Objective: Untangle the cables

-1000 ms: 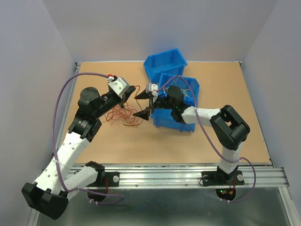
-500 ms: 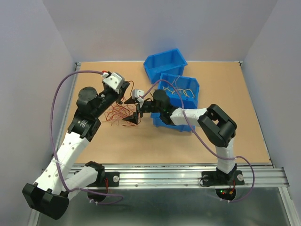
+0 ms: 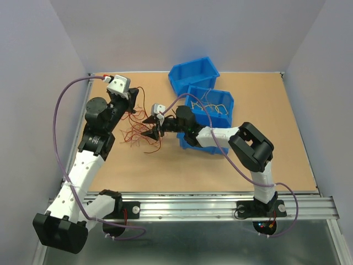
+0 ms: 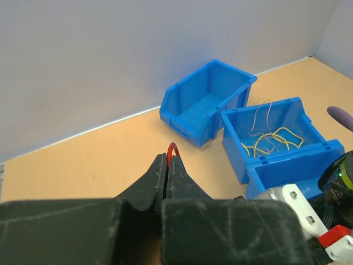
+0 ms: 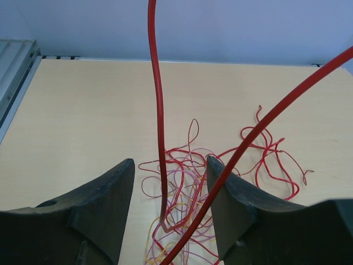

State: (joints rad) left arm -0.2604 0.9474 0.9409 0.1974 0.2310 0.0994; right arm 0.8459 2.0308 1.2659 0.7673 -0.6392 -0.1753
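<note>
Just at nine o'clock from the near bin (image 4: 287, 171), red, orange and yellow cables (image 3: 138, 135) lie tangled on the worktop (image 3: 245, 179); the right end effector (image 5: 168, 165) hangs released over them. Farther, at ten o'clock, the left end effector (image 4: 168, 160) is clenched on one red strand. Yellow strands lie in the middle bin.

Bright, even light; faint soft shadows; bkgd sharp.

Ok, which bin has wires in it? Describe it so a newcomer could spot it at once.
On the wooden table, look right of centre toward the back, where three blue bins stand. Take the middle bin. Unlike the far bin, which looks empty, it holds loose yellow wires.
</note>
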